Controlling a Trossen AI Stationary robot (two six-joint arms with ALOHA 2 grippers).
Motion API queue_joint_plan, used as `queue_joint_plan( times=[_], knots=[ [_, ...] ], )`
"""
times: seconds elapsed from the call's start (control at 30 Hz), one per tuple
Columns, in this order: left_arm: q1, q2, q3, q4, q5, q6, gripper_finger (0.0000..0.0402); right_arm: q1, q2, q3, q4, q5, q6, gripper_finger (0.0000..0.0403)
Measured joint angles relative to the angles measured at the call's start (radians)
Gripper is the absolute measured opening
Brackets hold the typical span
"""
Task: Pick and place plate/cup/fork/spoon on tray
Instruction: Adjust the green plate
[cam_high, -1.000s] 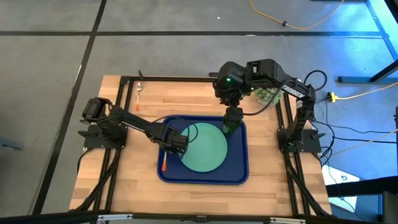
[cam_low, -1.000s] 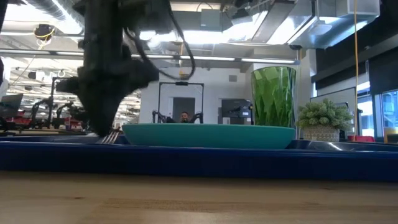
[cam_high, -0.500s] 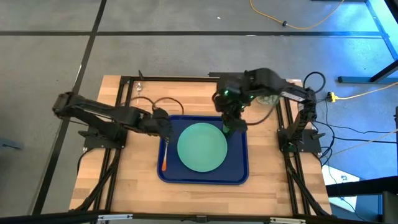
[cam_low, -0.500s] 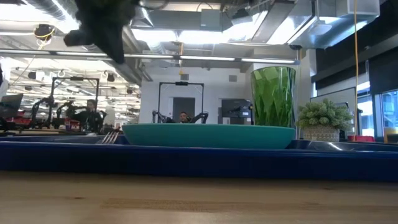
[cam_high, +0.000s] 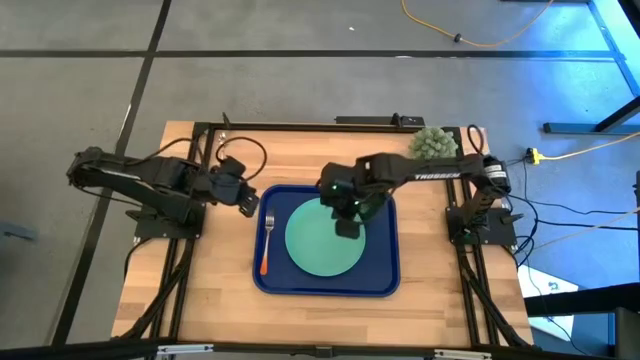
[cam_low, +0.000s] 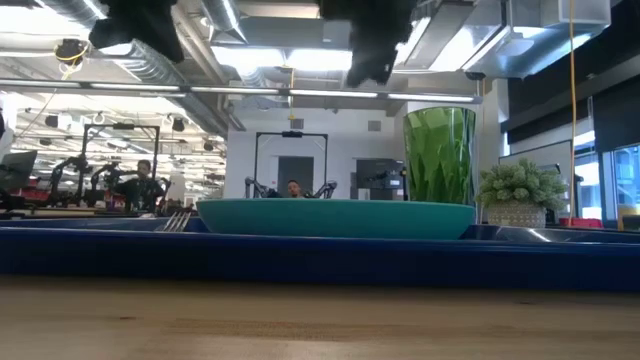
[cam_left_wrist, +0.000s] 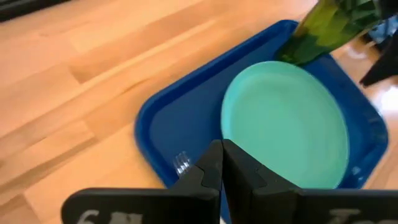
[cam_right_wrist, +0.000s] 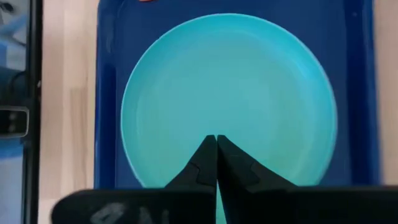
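1. tray (cam_high: 385, 270) holds plate (cam_high: 325, 237), fork (cam_high: 266, 245) in its left lane and cup (cam_high: 372, 203) at the far right corner; no spoon seen on it, so 1 item looks left.
2. right gripper (cam_high: 347, 226) has let go of the cup and swung over the plate, jaws clenched, empty.
3. left gripper (cam_high: 248, 201) has backed off to the tray's far left corner, clenched, empty.
4. free room: bare wood left and near side; plant (cam_high: 432, 143) crowds the far right.

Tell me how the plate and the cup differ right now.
The plate is flat, wide and opaque mint green; the cup is tall, narrow and translucent dark green with ribbed sides. The plate fills the middle of the tray, while the cup stands at its far right corner. Both rest on the tray, untouched by either gripper.
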Motion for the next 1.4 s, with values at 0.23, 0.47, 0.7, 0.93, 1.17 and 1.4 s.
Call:
queue_joint_plan(
  times=[0.23, 0.47, 0.7, 0.93, 1.17, 1.4],
  knots=[
    [0.0, -0.055, -0.002, -0.083, -0.013, -0.006, 0.0, 0.043, 0.0, -0.201, 0.226, -0.009, 0.023, 0.0003],
    [0.031, -0.074, -0.001, -0.139, -0.011, -0.027, 0.0, 0.107, 0.0, -0.339, 0.342, -0.033, 0.015, 0.0002],
    [0.067, -0.077, -0.002, -0.167, -0.01, -0.027, 0.0, 0.179, 0.0, -0.453, 0.445, 0.053, 0.05, 0.0002],
    [0.084, -0.076, -0.002, -0.168, 0.009, -0.026, 0.0, 0.194, 0.0, -0.456, 0.466, 0.081, 0.056, 0.0002],
    [0.086, -0.076, -0.002, -0.169, 0.017, -0.026, 0.0, 0.194, 0.029, -0.456, 0.476, 0.047, 0.073, 0.0002],
    [0.086, -0.076, -0.002, -0.17, 0.017, -0.025, 0.0, 0.193, 0.042, -0.456, 0.487, 0.01, 0.076, 0.0002]
  ],
)
